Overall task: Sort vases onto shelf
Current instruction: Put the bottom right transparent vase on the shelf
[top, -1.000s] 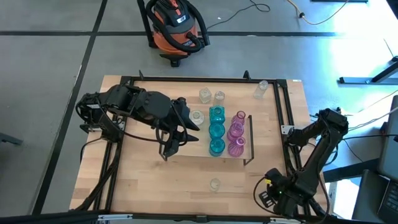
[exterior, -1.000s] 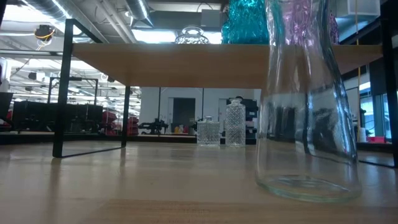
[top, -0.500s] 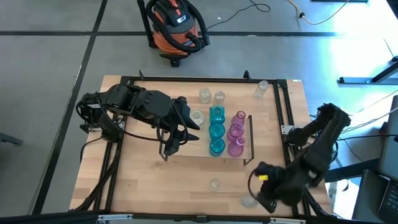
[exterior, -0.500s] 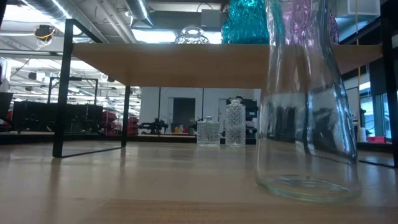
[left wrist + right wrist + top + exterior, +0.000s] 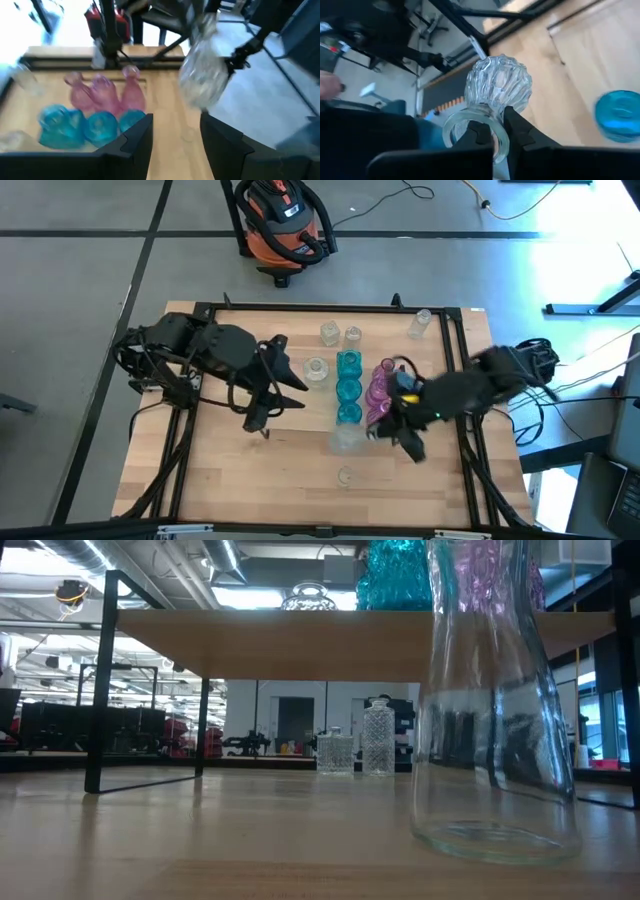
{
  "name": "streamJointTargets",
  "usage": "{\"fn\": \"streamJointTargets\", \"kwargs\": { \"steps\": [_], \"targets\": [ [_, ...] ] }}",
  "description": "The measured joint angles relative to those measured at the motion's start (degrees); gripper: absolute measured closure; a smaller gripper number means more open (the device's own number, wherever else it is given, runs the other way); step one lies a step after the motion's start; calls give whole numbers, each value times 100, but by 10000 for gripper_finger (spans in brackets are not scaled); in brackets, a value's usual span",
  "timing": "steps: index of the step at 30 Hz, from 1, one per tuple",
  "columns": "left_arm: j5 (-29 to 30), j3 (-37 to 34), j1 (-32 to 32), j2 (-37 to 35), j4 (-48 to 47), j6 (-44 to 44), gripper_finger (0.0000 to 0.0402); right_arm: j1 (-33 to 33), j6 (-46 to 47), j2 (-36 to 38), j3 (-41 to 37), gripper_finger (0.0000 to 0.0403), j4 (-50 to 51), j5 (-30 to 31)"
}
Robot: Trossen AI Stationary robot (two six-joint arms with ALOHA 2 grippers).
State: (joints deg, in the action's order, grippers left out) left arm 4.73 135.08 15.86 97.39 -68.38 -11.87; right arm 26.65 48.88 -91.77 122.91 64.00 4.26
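Vases of ribbed clear glass are the part I am handling now: a round-bodied clear glass vase (image 5: 496,85) is carried in the air over the near edge of the low light-wood shelf (image 5: 300,418), its neck pinched between the fingers of my right gripper (image 5: 497,131), which are clamped together on the rim. In the left wrist view the same vase (image 5: 202,82) hangs tilted above the shelf's near side.

I judge the sort a little past halfway. On the shelf stand three teal-blue glass vases (image 5: 348,388) in a row, three pink glass vases (image 5: 379,392) in a row beside them, and one clear round glass vase (image 5: 317,369) on the far-left part of the board. Still off the shelf: two small cut clear glass vases (image 5: 340,334) side by side at the far side of the wooden tabletop (image 5: 220,470), a clear squarish glass vase (image 5: 420,323) near the far right corner, and a tall clear glass bottle vase (image 5: 345,476) on the near side, which fills the low view.

My right arm reaches in from the right across the table rail, wrist turned so the vase lies sideways. My left gripper (image 5: 268,380) hovers over the shelf's left end, fingers apart and holding nothing.
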Motion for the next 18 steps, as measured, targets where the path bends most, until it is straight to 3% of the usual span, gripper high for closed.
{"fn": "streamJointTargets", "kwargs": {
  "steps": [7, 18],
  "targets": [
    [195, -2, -61, 63, 285, 512, 241, -993, -379, -244, -7, 402, 150, -249],
    [225, -8, -442, 345, 197, 627, 162, -1482, -719, -586, -9, 403, -582, -486]
  ]
}}
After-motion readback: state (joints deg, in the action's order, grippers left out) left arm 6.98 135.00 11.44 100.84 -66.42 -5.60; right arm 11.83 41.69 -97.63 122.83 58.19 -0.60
